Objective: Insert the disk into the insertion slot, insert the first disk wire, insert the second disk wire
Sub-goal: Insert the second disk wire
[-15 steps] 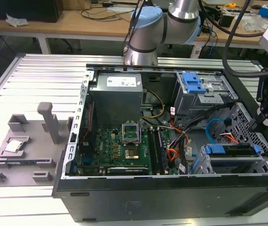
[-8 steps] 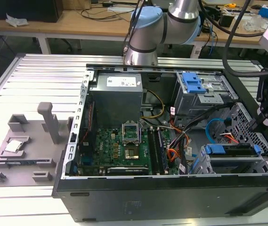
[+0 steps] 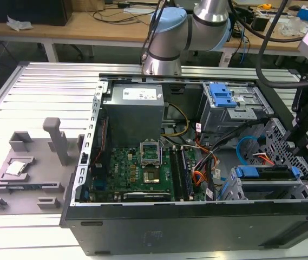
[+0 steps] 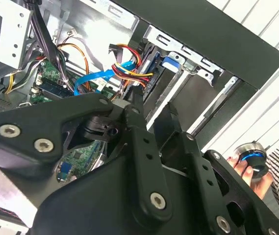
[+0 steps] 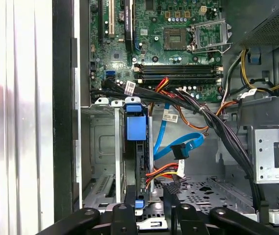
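Observation:
The disk, grey in its blue carrier, lies inside the insertion slot, a silver cage at the case's front right corner in the exterior view. In the first wrist view the disk shows edge-on with its blue bar. My gripper hovers open over the disk's end, with one finger on either side of it. A blue disk wire ends in a black plug lying loose beside the disk. The red, yellow and black disk wire ends in a black plug close to one fingertip.
A grey cage with a blue latch stands behind the slot. Black cable bundles cross between motherboard and drive bays. A person's hand holding a round knob is outside the case wall. A grey fixture sits on the exterior view's left.

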You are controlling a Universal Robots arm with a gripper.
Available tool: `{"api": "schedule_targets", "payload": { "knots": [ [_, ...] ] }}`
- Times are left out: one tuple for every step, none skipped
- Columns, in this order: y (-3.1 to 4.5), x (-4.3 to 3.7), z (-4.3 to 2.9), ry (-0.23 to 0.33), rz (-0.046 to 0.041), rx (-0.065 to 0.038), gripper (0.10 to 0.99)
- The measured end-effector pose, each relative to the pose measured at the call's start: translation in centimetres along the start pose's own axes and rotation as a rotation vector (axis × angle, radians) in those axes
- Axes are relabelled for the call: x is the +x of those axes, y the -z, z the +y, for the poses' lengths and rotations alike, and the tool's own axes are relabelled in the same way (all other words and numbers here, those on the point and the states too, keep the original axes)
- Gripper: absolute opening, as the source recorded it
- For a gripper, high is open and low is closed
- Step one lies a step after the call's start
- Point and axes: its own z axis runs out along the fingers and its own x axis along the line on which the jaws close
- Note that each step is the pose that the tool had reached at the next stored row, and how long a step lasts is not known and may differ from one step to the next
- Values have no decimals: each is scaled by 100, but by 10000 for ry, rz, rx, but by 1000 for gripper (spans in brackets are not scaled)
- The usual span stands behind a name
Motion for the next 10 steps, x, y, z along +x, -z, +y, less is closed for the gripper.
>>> {"api": "schedule_targets", "payload": {
  "knots": [
    [-1, -17, 2, -1, -1, 0, 361],
    [-3, -35, 3, -1, -5, 0, 361],
    [-7, -86, 9, 6, -5, -1, 361],
    [-13, -136, 32, 14, -8, 0, 361],
    [-17, -156, 47, 16, -11, 0, 361],
    [-24, -174, 63, 21, -19, -1, 361],
    [-39, -212, 109, 30, -36, -1, 361],
    [-53, -240, 154, 38, -43, -1, 361],
    [-81, -286, 247, 50, -42, -1, 361],
    [-117, -305, 349, 84, -42, -2, 361]
  ]
}}
